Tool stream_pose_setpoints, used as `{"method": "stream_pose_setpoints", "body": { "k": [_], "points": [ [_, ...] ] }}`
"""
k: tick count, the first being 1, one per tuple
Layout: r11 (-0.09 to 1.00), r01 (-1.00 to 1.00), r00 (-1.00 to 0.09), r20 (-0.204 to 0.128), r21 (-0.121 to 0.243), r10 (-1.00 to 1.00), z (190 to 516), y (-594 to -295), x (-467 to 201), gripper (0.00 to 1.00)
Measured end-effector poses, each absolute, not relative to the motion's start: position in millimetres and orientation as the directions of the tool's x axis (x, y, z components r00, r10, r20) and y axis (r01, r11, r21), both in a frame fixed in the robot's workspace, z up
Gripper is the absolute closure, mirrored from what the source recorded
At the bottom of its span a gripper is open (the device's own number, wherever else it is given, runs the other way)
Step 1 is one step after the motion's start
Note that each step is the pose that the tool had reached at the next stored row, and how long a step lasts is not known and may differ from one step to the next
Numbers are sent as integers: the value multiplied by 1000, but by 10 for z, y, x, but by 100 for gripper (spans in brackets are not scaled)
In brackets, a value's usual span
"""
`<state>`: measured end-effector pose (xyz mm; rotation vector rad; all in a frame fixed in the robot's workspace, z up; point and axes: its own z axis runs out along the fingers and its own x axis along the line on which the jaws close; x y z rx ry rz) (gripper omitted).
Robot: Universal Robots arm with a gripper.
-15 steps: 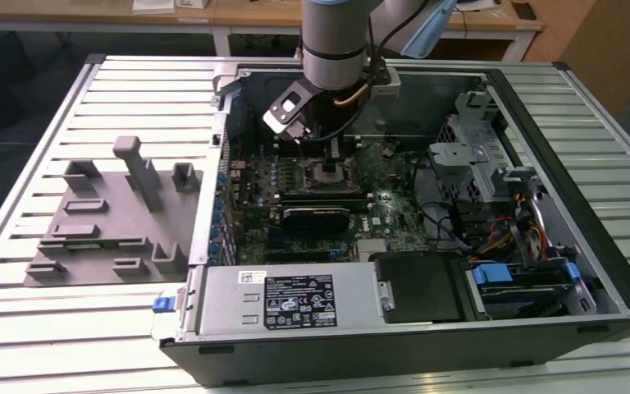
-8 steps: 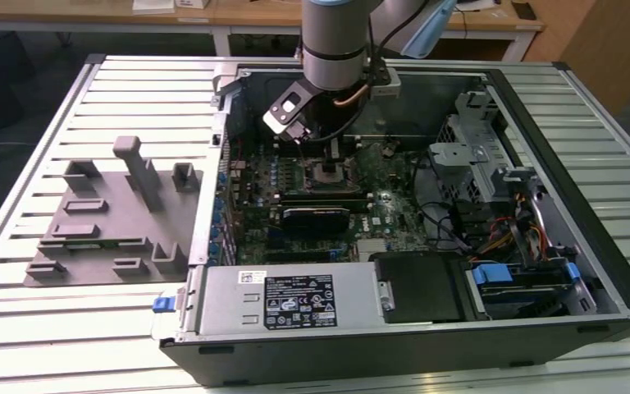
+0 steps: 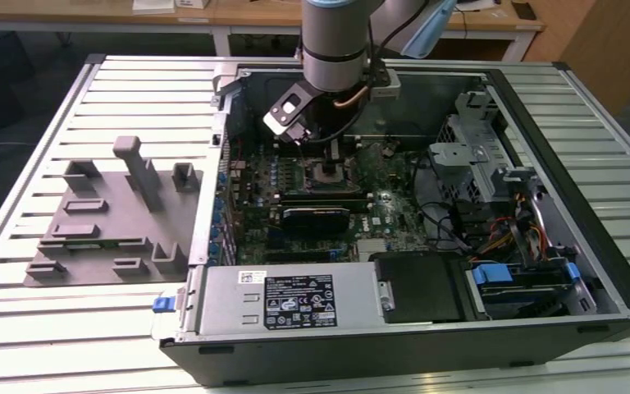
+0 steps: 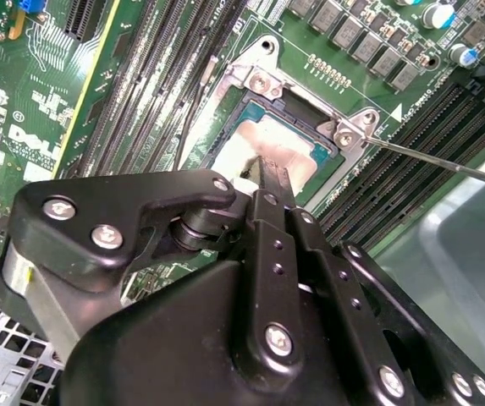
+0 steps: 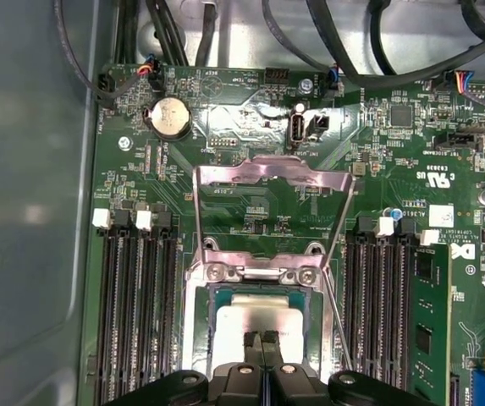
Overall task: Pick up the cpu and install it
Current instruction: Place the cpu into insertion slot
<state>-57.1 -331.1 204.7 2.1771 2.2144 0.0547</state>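
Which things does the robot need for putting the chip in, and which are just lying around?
For the job:
- cpu, lying in the socket
- gripper, right over the cpu
- open socket lid

Just lying about:
- grey fixture blocks, outside the computer case
- round battery
- memory slots
- power supply box

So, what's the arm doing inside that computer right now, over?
Gripper shut, above the cpu. Cpu sits in the socket. Socket cover swung open, clear of it.
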Motion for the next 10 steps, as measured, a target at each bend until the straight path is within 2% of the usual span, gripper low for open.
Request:
{"method": "stream_pose_setpoints", "body": {
  "k": [10],
  "points": [
    [17, 999, -17, -4, 50, 1000, 1993, -3311, -572, 89]
  ]
}}
